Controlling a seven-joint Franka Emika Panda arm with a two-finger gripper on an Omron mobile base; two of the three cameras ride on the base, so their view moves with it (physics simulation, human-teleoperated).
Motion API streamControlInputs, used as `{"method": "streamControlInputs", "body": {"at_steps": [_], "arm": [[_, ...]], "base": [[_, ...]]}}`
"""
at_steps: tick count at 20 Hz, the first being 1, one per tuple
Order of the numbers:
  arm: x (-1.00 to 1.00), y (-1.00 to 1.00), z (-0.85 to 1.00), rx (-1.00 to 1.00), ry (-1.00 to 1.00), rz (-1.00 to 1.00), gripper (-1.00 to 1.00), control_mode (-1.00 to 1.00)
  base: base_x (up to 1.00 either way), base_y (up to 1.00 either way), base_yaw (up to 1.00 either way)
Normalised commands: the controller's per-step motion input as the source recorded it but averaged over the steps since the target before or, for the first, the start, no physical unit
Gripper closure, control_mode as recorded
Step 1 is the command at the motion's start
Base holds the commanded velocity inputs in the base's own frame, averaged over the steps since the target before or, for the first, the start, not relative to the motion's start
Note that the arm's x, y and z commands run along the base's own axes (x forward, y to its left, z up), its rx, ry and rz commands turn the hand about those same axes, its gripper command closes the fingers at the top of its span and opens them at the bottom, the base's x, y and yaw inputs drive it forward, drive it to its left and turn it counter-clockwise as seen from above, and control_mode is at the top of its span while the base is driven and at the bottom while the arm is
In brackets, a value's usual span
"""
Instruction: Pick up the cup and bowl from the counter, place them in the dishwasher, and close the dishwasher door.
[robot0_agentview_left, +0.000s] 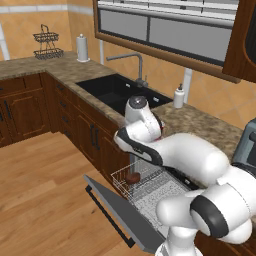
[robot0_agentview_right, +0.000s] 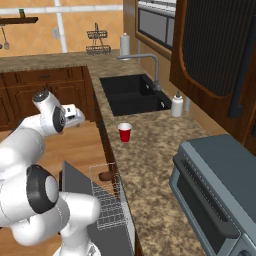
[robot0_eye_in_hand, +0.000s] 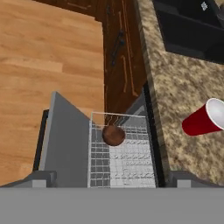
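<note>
Below end effector (robot0_eye_in_hand: 112, 186) — bowl (robot0_eye_in_hand: 113, 135), racked

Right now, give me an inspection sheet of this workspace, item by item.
Surface: speckled granite counter over dark wooden cabinets.
Job's things: cup upright on the counter near the sink; bowl already in the white wire rack of the dishwasher; dishwasher door dropped open.
Clutter: soap dispenser beside the black sink; grey toaster oven on the counter; paper towel roll and wire basket stand in the far corner.
Grippers: gripper open, holding nothing, looking down over the rack.
Cables: nothing seen.
Surroundings: wooden floor, orange walls, upper cabinets.
</note>
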Motion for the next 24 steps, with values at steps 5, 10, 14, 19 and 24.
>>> {"method": "streamControlInputs", "body": {"at_steps": [5,10,14,19,24], "arm": [[0.46,-0.78,-0.02,-0.03,0.08,-0.09,-1.00,-1.00],[0.66,-0.72,-0.05,0.00,0.08,-0.03,-1.00,-1.00],[0.63,-0.43,-0.04,0.00,0.09,0.00,-1.00,-1.00],[0.56,-0.24,-0.22,0.00,0.10,0.00,-1.00,-1.00],[0.63,-0.25,-0.44,0.00,0.11,0.00,-1.00,-1.00]], "base": [[0.00,0.00,0.00],[0.00,0.00,0.00],[0.00,0.00,0.00],[0.00,0.00,0.00],[0.00,0.00,0.00]]}}
